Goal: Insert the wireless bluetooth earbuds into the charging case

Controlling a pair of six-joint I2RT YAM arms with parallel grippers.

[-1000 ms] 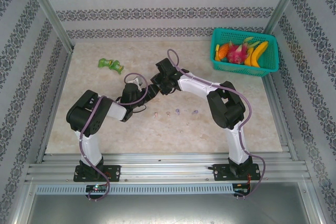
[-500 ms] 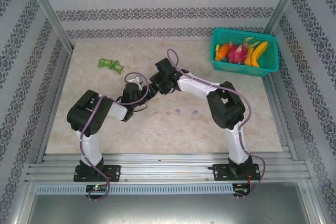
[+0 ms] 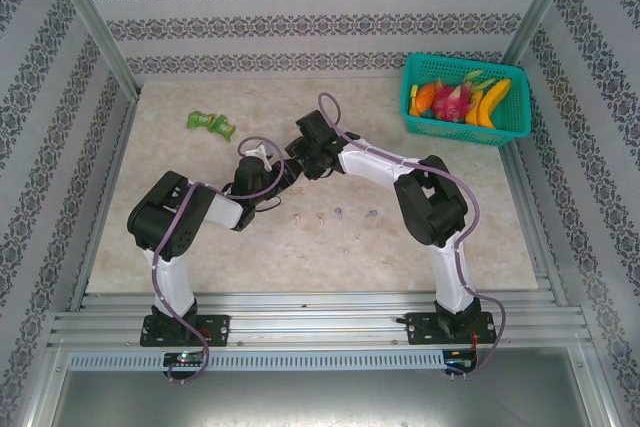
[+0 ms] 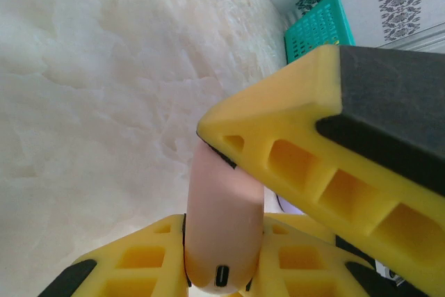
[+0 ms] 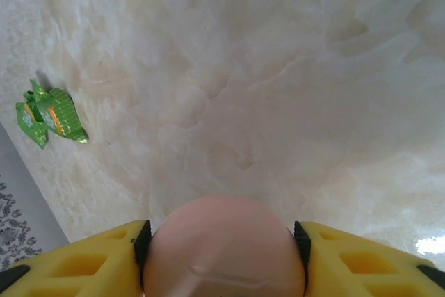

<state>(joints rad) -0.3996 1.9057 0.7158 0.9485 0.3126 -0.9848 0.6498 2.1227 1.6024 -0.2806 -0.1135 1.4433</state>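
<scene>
A pale pink round charging case (image 4: 224,220) hangs edge-on between both grippers above the table's middle. My left gripper (image 4: 222,245) is shut on its lower edge, where a small dark port shows. The right gripper (image 5: 222,248) has its black pads against both sides of the same case (image 5: 222,248), and one of its yellow fingers (image 4: 327,137) crosses the left wrist view. In the top view the left gripper (image 3: 272,175) and the right gripper (image 3: 292,167) meet, hiding the case. Several tiny earbuds (image 3: 339,212) lie in a row on the table in front of them.
A teal basket (image 3: 466,131) of fruit stands at the back right; its wall (image 4: 316,29) also shows from the left wrist. A green wrapper (image 3: 210,123) lies at the back left, seen too as the wrapper (image 5: 50,115) in the right wrist view.
The left gripper has closed onto the pink case. Both arms have stayed almost still, their wrists together.
</scene>
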